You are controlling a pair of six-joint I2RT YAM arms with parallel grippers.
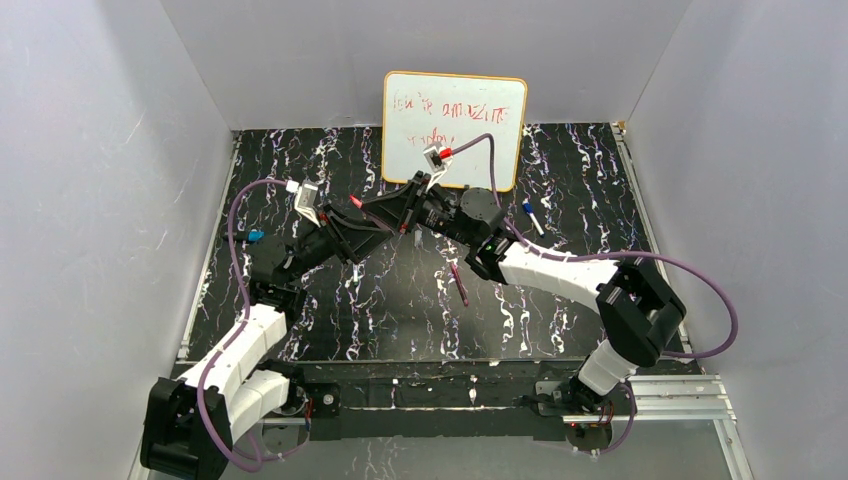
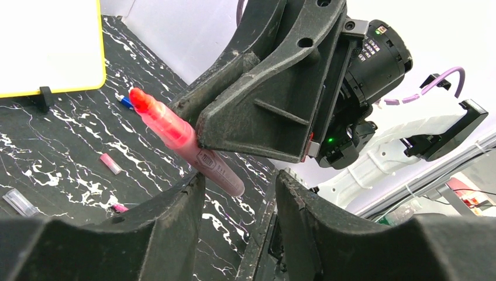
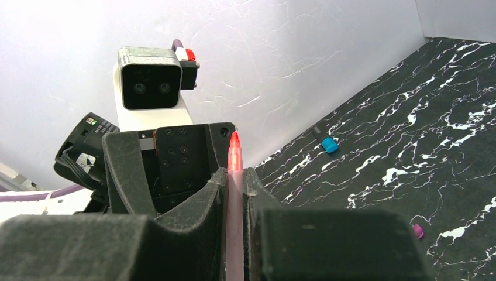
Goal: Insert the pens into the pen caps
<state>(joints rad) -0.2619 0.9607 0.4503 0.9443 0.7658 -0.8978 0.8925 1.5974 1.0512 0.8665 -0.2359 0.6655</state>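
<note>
The right black two-finger gripper (image 3: 235, 173) is squeezed tight on a slim pink pen with a red tip (image 3: 234, 153). In the right wrist view the pen stands straight up in the middle of the frame, tip on top. In the left wrist view it slants, with the red tip at the upper left and the back end down near the middle.

The left black two-finger gripper (image 2: 240, 180) is partly open and holds nothing. Its two fingers sit at the bottom of the left wrist view, and the back end of the pink pen is just above the gap between them. The two grippers face each other, close together.

On the table lie a short pink cap (image 2: 110, 163) and a clear stubby tube (image 2: 17, 202) at the lower left. A small blue cap (image 3: 330, 144) lies near the wall, and a tiny magenta cap (image 3: 417, 230) lies at the lower right. A dark pink pen (image 1: 458, 283) lies below the grippers, pointing almost up and down the frame. A white pen with a blue end (image 1: 531, 216) lies to the right.

A whiteboard with a yellow frame (image 1: 455, 130) stands at the back. The black tabletop with white streaks (image 1: 560, 170) has plain white walls (image 1: 100, 150) around it.
</note>
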